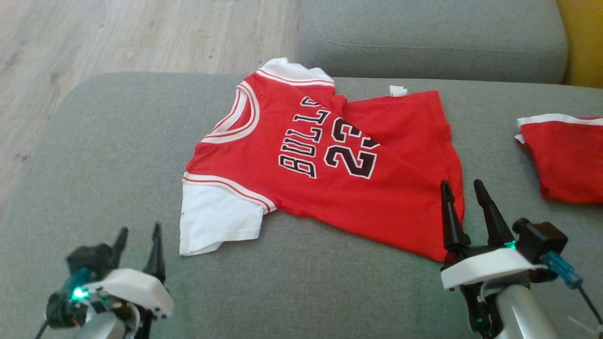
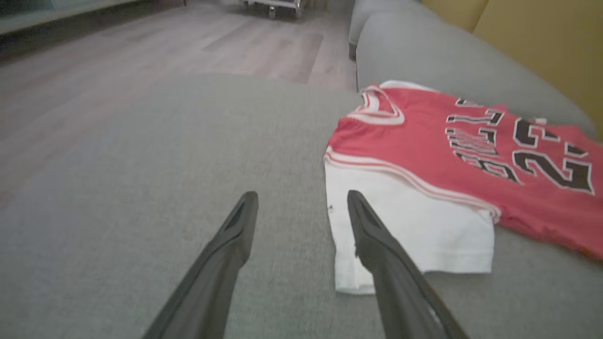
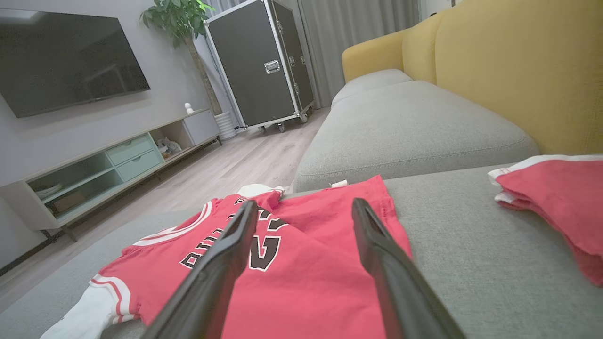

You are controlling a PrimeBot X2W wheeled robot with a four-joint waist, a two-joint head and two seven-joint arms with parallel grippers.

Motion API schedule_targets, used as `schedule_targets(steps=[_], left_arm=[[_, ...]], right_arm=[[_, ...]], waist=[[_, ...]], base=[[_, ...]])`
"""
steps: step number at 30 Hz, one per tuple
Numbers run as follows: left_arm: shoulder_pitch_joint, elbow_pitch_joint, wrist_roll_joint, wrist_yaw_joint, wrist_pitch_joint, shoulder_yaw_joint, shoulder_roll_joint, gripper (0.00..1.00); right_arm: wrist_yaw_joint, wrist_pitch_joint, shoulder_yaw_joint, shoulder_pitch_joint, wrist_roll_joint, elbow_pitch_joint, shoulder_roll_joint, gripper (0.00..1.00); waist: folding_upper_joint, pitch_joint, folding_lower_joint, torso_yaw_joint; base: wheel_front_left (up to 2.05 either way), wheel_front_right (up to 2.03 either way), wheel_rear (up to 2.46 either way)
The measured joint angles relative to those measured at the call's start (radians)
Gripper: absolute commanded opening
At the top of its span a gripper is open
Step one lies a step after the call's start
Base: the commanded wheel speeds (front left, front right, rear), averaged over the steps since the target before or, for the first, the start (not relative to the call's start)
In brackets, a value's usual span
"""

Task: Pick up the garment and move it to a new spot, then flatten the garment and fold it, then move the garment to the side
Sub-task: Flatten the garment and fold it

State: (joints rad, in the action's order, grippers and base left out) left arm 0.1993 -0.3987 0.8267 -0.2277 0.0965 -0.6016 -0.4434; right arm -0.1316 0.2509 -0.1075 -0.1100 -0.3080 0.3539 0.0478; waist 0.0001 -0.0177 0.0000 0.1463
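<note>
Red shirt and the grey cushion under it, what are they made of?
The red shirt looks like soft knit cloth, maybe cotton, with a matte finish: it lies limp and creased. The grey cushion looks like coarse woven upholstery fabric, also matte, with a fine speckled weave.

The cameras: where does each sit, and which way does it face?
Head view: from above, down at the jersey on the sofa; left gripper and right gripper show, open.
Left wrist view: low, toward the white sleeve; own fingers.
Right wrist view: low over the jersey, toward the TV; own fingers.
All share the jersey.
</note>
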Motion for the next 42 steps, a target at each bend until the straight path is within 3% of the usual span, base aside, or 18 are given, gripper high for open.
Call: schedule_targets(steps=[4, 9, 14, 23, 29, 36, 42], left_arm=[[0.001, 0.052, -0.012, 0.011, 0.106, 0.040, -0.004, 1.00], [0.003, 0.127, -0.058, 0.035, 0.152, 0.095, 0.003, 1.00], [0.003, 0.192, -0.160, 0.054, 0.155, 0.174, 0.055, 1.00], [-0.051, 0.219, -0.325, 0.140, 0.156, 0.310, 0.173, 1.00], [-0.083, 0.157, -0.384, 0.194, 0.156, 0.367, 0.216, 1.00], [-0.065, -0.097, -0.396, 0.161, 0.051, 0.368, 0.216, 1.00], [-0.007, -0.189, -0.393, 0.139, 0.002, 0.372, 0.214, 1.00]], right_arm=[[0.000, 0.000, 0.000, 0.001, 0.000, -0.021, 0.000, 1.00], [0.000, 0.000, 0.006, 0.001, 0.002, -0.063, 0.000, 1.00], [0.000, 0.000, 0.015, 0.001, 0.018, -0.100, 0.000, 1.00], [0.000, 0.000, 0.017, 0.001, 0.037, -0.150, 0.000, 1.00], [0.000, 0.000, 0.017, 0.001, 0.037, -0.164, 0.000, 1.00], [0.000, 0.000, 0.016, 0.000, 0.046, -0.161, 0.000, 1.00], [0.000, 0.000, 0.015, -0.001, 0.046, -0.150, 0.000, 1.00]], waist=[[0.0000, 0.006, 0.0000, -0.016], [0.0000, 0.004, 0.0000, -0.042], [0.0000, -0.007, 0.0001, -0.067], [0.0000, -0.034, 0.0001, -0.115], [0.0000, -0.057, 0.0001, -0.127], [0.0000, -0.078, 0.0001, -0.133], [0.0000, -0.099, 0.0001, -0.142]], base=[[0.00, 0.00, 0.00], [0.00, 0.00, 0.00], [0.00, 0.00, 0.00], [0.00, 0.00, 0.00], [0.00, 0.00, 0.00], [0.00, 0.00, 0.00], [0.00, 0.00, 0.00]])
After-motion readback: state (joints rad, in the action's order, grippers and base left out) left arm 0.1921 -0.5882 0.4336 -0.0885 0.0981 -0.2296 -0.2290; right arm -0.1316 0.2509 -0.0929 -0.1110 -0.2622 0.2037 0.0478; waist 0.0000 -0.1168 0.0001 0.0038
